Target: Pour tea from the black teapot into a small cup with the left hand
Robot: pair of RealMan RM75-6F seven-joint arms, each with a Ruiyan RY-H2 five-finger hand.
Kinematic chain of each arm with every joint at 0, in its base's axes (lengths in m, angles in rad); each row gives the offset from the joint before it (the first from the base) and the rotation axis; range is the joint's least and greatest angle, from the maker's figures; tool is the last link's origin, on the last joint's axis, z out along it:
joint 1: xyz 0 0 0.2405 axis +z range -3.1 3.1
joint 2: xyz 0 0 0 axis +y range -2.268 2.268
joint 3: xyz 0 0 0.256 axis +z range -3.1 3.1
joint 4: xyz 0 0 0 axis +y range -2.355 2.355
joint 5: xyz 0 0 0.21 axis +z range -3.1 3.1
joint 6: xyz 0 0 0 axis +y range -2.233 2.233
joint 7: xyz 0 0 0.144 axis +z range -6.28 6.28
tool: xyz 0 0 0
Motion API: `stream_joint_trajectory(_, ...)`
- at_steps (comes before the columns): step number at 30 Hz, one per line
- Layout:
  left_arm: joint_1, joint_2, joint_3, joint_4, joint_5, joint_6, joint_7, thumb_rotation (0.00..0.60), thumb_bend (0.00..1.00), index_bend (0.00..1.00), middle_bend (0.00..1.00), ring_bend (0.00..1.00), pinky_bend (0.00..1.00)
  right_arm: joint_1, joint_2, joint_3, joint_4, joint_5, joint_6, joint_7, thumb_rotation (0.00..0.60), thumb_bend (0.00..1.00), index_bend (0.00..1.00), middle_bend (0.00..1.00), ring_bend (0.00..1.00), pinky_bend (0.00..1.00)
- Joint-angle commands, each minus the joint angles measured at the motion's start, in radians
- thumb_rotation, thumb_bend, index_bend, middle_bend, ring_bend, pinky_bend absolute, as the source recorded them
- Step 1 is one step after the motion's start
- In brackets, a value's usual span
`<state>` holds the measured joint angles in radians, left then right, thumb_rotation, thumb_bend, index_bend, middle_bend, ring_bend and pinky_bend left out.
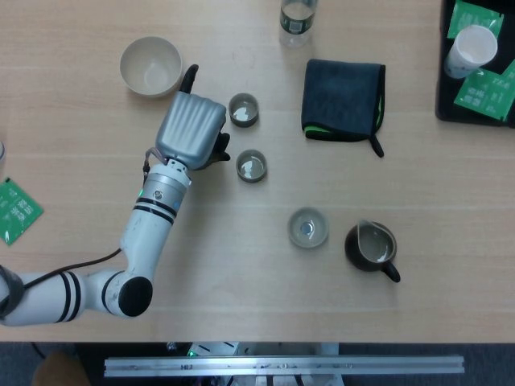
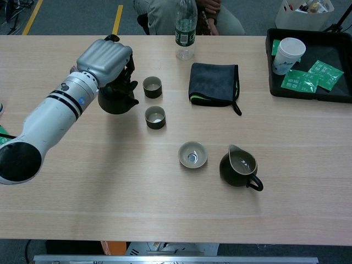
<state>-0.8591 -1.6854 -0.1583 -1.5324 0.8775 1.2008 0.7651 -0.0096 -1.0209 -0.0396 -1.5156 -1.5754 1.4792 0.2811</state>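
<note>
The black teapot (image 2: pixel 116 100) is in your left hand (image 2: pixel 107 61), lifted over the light wooden table (image 2: pixel 110 181), left of centre. Your fingers are wrapped around the pot from above, clamped on it; from the head view the silver back of the hand (image 1: pixel 191 129) covers nearly all of the pot, with only a dark edge showing on its right side. The pot's spout points right, toward two small dark cups. The nearer cup (image 2: pixel 155 117) sits just right of the pot and has a pale glint inside; the farther cup (image 2: pixel 152 86) stands just behind it, also close to your hand. I cannot tell whether anything is leaving the spout.

Further right and toward you, a pale shallow cup (image 2: pixel 192 154) sits near the table's middle, and just beside it on the right is a dark pitcher (image 2: pixel 240 168) with its handle pointing toward the near right. Behind these, a folded dark cloth (image 2: pixel 213 83) with a green edge lies flat. A clear plastic bottle (image 2: pixel 185 27) stands at the far edge. A cream bowl (image 1: pixel 150 66) sits behind your hand. At the far right corner, a black tray (image 2: pixel 330 94) holds a white paper cup (image 2: pixel 289 54) and green sachets (image 2: pixel 311 77). Your right hand is out of view.
</note>
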Motion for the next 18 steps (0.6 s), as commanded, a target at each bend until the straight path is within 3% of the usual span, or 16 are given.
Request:
stream_joint_trajectory(1,-0.006,-0.024,-0.005,0.026,0.01,-0.002,0.01,0.523,0.36,0.89,1.0,0.83,0.1,0.0,0.0,0.0,0.0,0.0,-0.001,0.0,0.6,0.0,0.17,0.16,0.04,0.03)
stream_joint_trajectory(18,0.003,-0.091,0.005,0.13,0.105,-0.001,0.012,0.529,0.36,0.89,1.0,0.83,0.1,-0.003,0.004,0.001,-0.008,0.003,0.001,-0.008,0.6,0.0,0.17,0.16,0.04,0.03)
